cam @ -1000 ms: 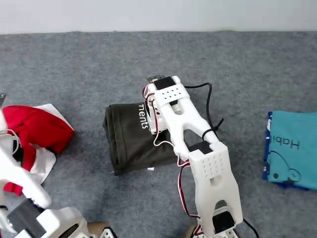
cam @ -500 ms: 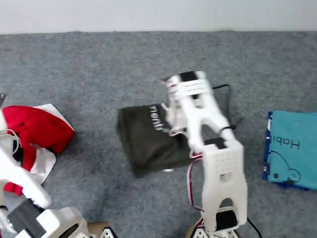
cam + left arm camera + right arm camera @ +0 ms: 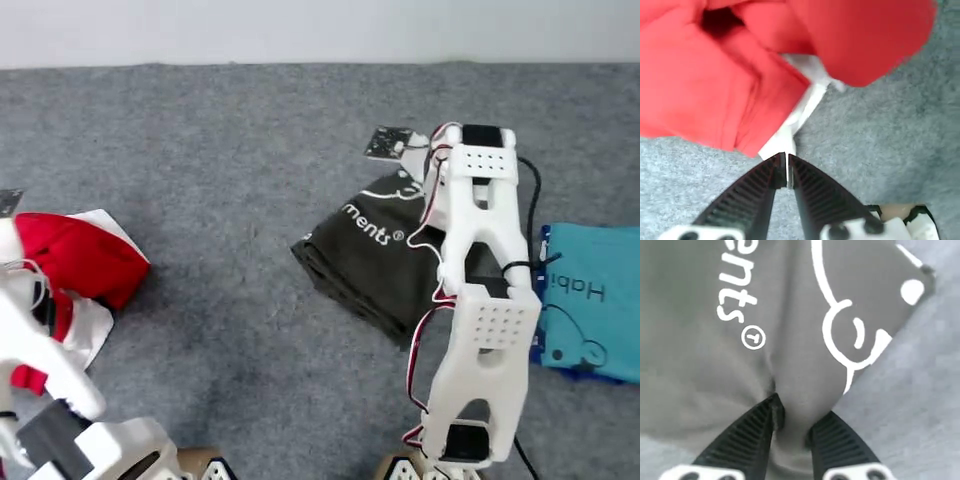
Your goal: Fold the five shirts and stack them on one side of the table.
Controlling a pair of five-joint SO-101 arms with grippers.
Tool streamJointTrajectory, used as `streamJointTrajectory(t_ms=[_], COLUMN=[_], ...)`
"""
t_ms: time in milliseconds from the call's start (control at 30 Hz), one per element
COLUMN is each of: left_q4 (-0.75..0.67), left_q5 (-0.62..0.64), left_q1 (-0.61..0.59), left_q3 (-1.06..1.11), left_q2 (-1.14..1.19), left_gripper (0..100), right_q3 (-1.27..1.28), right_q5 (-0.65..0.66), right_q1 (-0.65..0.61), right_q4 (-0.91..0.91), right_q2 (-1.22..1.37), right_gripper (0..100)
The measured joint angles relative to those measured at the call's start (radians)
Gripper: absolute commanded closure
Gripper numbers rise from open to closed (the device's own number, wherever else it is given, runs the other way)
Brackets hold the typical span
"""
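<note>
The counter (image 3: 200, 150) has a grey, felt-like covering. On its left side lies a crumpled red shirt (image 3: 80, 255), with white cloth (image 3: 92, 325) showing at its near edge. Right of the middle lies a folded dark shirt (image 3: 360, 260) with white print, set at an angle. A folded teal shirt (image 3: 600, 330) lies at the right edge, near the dark shirt and well apart from the red one.

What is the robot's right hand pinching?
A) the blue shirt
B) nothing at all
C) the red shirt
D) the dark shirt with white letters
D: in the right wrist view, the right hand is closed on a raised fold of the dark shirt with white letters.
</note>
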Motion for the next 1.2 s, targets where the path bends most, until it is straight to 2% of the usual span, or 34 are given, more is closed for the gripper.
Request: streamJointTrajectory(t_ms=[100,167,267,400,600,700,867,933,1100,1200], left_q4=[0.011,0.012,0.012,0.012,0.012,0.012,0.012,0.012,0.014,0.014], left_q5=[-0.002,-0.002,-0.002,-0.002,-0.002,-0.002,-0.002,-0.002,-0.002,-0.002], left_q1=[0.038,0.057,0.068,0.066,0.066,0.066,0.066,0.066,0.066,0.066], left_q3=[0.0,0.0,0.0,0.0,0.0,-0.014,-0.075,-0.095,-0.12,-0.12], left_q2=[0.0,0.0,0.0,0.0,0.0,0.0,0.0,0.0,0.0,0.0], left_gripper=[98,98,98,98,98,98,98,98,98,98], right_q3=[-0.005,-0.005,-0.034,-0.12,-0.153,-0.153,-0.153,-0.153,-0.138,-0.101], right_q5=[0.005,-0.018,-0.129,-0.365,-0.847,-1.045,-1.316,-1.428,-1.62,-1.699], right_q1=[-0.017,-0.014,-0.015,-0.009,-0.018,-0.048,-0.097,-0.101,-0.117,-0.124], right_q4=[-0.043,-0.044,-0.023,0.018,0.152,0.249,0.285,0.285,0.285,0.285], right_q2=[0.0,0.0,0.002,-0.002,-0.058,-0.077,-0.078,-0.08,-0.08,-0.08], right_gripper=[94.7,85.5,73.2,72.5,72.2,72.2,71.8,67.6,48.8,49.9])
